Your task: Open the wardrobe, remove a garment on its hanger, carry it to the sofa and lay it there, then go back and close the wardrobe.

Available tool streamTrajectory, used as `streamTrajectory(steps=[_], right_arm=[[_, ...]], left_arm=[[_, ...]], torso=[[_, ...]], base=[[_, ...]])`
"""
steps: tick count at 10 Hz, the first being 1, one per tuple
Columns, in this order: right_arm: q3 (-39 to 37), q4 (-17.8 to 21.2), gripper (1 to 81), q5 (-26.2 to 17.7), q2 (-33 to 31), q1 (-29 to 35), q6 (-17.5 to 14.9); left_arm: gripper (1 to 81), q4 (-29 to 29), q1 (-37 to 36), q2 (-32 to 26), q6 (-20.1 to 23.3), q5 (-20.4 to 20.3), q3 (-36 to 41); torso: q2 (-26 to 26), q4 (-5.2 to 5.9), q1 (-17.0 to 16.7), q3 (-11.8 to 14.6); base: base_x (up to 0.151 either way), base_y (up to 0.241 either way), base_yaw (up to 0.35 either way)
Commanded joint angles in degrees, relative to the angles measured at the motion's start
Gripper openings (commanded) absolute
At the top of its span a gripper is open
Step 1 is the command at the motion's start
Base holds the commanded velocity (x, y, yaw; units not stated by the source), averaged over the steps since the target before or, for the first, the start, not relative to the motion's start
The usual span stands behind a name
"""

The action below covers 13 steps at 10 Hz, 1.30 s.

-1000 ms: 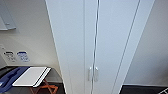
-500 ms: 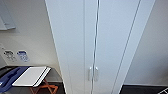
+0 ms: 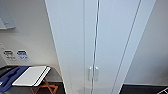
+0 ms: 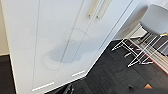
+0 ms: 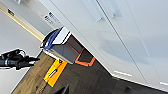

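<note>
White doors fill the head view: the wardrobe (image 3: 100, 45) stands directly ahead, both doors shut, its paired handles (image 3: 93, 73) side by side at the centre seam. To its left sits a white-topped bin (image 3: 31, 75) over an orange frame (image 3: 45, 88); a wire-legged chair (image 4: 152, 22) stands off to the other side. The opening step looks to be in hand (nothing has been taken out yet, judging by the closed doors). Next, a gripper must reach one handle and pull. Whether either gripper is spread or closed, I cannot tell.
</note>
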Motion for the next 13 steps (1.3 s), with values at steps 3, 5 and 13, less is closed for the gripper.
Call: streamTrajectory(steps=[3, 5, 13], right_arm=[[0.74, 2.77, 81.1, -5.51, 1.41, 17.8, 1.16], [-2.25, 2.77, 81.1, -7.64, 5.46, 21.85, 2.3], [-17.98, 2.6, 81.1, -14.49, 23.39, 32.57, 5.02]], left_arm=[[81.1, -4.98, -22.69, 0.37, -0.25, 13.74, 4.81], [81.1, -5.87, -26.75, 4.61, -1.13, 15.52, 2.87], [81.1, -5.78, -34.22, 22.62, -4.12, 23.41, -10.83]], torso=[[0.04, 0.0, 0.02, -0.02], [0.09, 0.0, 0.06, -0.06], [0.19, 0.0, 0.19, -0.19]], base=[[0.0, 0.0, 0.0], [0.0, 0.0, 0.0], [0.0, 0.0, 0.0]])
